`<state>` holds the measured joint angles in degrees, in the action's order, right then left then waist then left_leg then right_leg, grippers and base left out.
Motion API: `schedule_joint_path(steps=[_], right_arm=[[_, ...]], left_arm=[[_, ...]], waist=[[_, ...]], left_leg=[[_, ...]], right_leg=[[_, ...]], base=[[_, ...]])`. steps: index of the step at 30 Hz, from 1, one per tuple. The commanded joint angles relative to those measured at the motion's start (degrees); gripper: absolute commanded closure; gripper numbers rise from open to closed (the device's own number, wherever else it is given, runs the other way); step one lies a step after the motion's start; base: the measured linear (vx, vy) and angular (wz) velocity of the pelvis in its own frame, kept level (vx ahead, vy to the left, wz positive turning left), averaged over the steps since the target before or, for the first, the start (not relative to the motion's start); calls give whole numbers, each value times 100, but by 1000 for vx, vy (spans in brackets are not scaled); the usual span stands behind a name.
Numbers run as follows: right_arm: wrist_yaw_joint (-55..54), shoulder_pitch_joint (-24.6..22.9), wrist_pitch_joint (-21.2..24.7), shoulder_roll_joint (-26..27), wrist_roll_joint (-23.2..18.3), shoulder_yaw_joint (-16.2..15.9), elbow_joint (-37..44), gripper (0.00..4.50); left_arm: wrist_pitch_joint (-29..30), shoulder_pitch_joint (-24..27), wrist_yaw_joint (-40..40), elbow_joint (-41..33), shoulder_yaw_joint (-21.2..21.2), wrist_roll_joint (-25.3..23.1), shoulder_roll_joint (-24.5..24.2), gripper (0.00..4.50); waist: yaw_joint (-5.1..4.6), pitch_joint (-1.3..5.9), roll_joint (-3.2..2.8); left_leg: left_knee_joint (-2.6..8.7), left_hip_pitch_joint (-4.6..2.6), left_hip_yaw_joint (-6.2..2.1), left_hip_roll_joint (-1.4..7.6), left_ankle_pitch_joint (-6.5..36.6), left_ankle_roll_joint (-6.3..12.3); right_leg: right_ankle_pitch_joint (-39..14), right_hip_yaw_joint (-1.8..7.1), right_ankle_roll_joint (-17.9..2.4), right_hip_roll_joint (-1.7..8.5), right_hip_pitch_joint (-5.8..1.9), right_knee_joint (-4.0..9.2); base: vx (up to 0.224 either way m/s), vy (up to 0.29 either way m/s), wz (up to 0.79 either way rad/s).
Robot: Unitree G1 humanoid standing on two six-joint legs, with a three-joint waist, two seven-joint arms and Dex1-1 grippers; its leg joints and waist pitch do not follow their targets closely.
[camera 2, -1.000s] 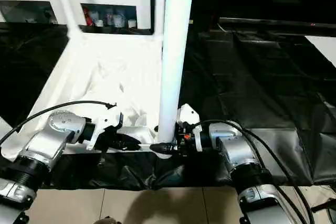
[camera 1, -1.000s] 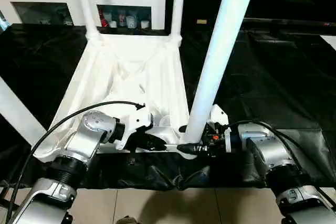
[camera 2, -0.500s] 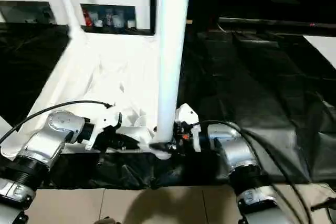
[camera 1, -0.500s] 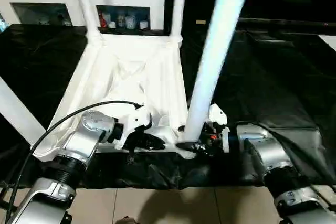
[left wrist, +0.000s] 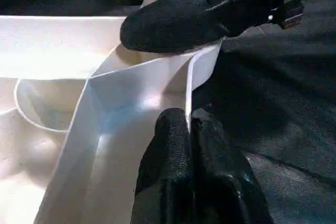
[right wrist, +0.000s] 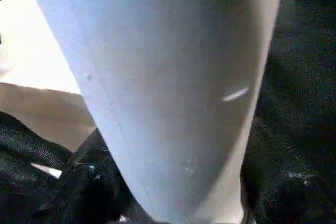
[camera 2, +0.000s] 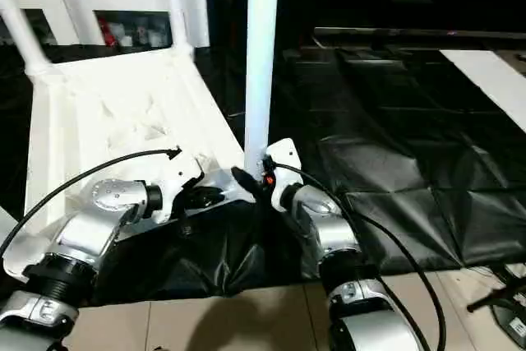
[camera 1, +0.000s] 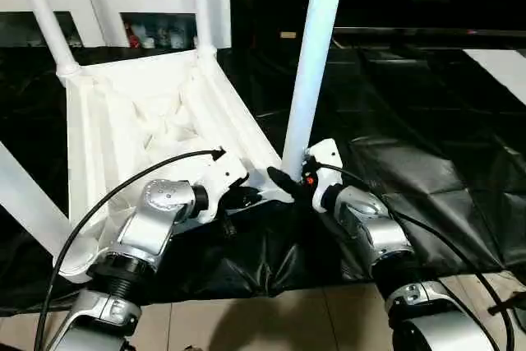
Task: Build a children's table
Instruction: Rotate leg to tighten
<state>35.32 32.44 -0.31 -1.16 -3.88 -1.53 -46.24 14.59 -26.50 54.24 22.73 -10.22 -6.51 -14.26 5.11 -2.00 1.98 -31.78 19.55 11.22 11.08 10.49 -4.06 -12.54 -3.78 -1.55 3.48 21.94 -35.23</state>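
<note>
The children's table top point(camera 1: 148, 113) lies upside down on the black sheet. Two white legs stand upright in its far corner sockets point(camera 1: 41, 14) point(camera 1: 200, 6). A third leg point(camera 1: 25, 195) slants across at the left. At the near right corner a fourth leg point(camera 1: 312, 63) stands almost upright, and my right gripper point(camera 1: 288, 180) is shut around its lower end. The wrist view shows that leg point(right wrist: 168, 93) between the black fingers point(right wrist: 79, 187). My left gripper point(left wrist: 189, 124) is shut on the thin rim of the top, right beside that corner point(camera 1: 242, 199).
A white cabinet with glass doors point(camera 1: 107, 6) stands behind the table top. The crumpled black sheet point(camera 1: 411, 121) covers the ground to the right, with a pale strip point(camera 1: 501, 63) at its far right. Tiled floor point(camera 1: 271, 318) shows along the near edge.
The whole picture has shifted and turned, so the camera has moved. Both grips are as before: left on the rim, right around the leg at the near right corner.
</note>
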Motion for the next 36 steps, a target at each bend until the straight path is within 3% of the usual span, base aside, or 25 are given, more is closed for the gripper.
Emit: schedule_joint_path(steps=[1, 2, 5, 6, 7, 10, 12, 16, 21, 26, 36], right_arm=[[500, -84, 204, 468, 134, -541, -256, 126], [520, -90, 198, 443, 141, -544, -243, 126], [671, -169, 77, 227, 275, -688, -109, 109], [984, -327, -28, -121, 349, -823, 172, 109], [1155, -407, -74, -293, 346, -850, 320, 109], [1807, -700, -182, -914, 202, -793, 836, 109], [2058, -812, -197, -1202, 101, -687, 1036, 109], [2620, -1046, -91, -1894, -188, -369, 1474, 109], [3095, -1341, 70, -2523, -451, -174, 1865, 109], [2966, -1343, 91, -2739, -558, 92, 1802, 109], [3094, -1556, 313, -2898, -851, 156, 2254, 109]], left_arm=[[-314, -45, 108, -275, -407, 402, 566, 450], [-326, -44, 128, -275, -408, 405, 554, 450], [-432, -42, 264, -254, -406, 430, 498, 450], [-547, -25, 487, -243, -412, 481, 401, 450], [-570, -17, 585, -245, -417, 508, 351, 450], [-665, -6, 889, -218, -420, 579, 187, 450], [-714, -11, 1030, -191, -420, 603, 110, 450], [-875, -24, 1359, -124, -416, 658, -58, 450], [-963, -49, 1600, -60, -402, 727, -201, 450], [-994, -32, 1757, -52, -422, 799, -280, 450], [-1051, 36, 2029, -101, -511, 921, -400, 450]], waist=[[27, 241, 29], [21, 253, -5], [20, 246, 9], [31, 256, -50], [36, 261, -64], [108, 273, -55], [156, 264, -90], [214, 241, -87], [271, 253, -89], [282, 262, -71], [301, 276, -92]], left_leg=[[306, 11, -130, 269, 773, 301], [301, 2, -129, 276, 765, 301], [298, 9, -125, 272, 781, 308], [287, -8, -126, 271, 788, 311], [271, -20, -117, 273, 776, 320], [235, 10, -106, 269, 616, 528], [233, 9, -101, 275, 675, 555], [238, 0, -104, 285, 950, 468], [222, 24, -111, 282, 825, 509], [200, 40, -104, 251, 717, 522], [175, 52, -105, 266, 599, 642]], right_leg=[[-822, 333, -1005, 530, -210, 444], [-688, 333, -1044, 527, -211, 434], [-596, 330, -1090, 525, -224, 426], [-514, 320, -1071, 515, -236, 444], [-384, 331, -1080, 505, -234, 426], [77, 332, -1195, 498, -263, 376], [-13, 327, -1192, 497, -250, 387], [-638, 321, -1084, 496, -233, 454], [-585, 315, -1041, 493, -244, 438], [-561, 299, -1070, 489, -254, 436], [-254, 282, -1156, 476, -257, 390]], base=[[0, 0, 0], [0, 0, 0], [0, 0, 0], [0, 0, 0], [0, 0, 0], [0, 0, 0], [0, 0, 0], [0, 0, 0], [0, 0, 0], [0, 0, 0], [0, 0, 0]])
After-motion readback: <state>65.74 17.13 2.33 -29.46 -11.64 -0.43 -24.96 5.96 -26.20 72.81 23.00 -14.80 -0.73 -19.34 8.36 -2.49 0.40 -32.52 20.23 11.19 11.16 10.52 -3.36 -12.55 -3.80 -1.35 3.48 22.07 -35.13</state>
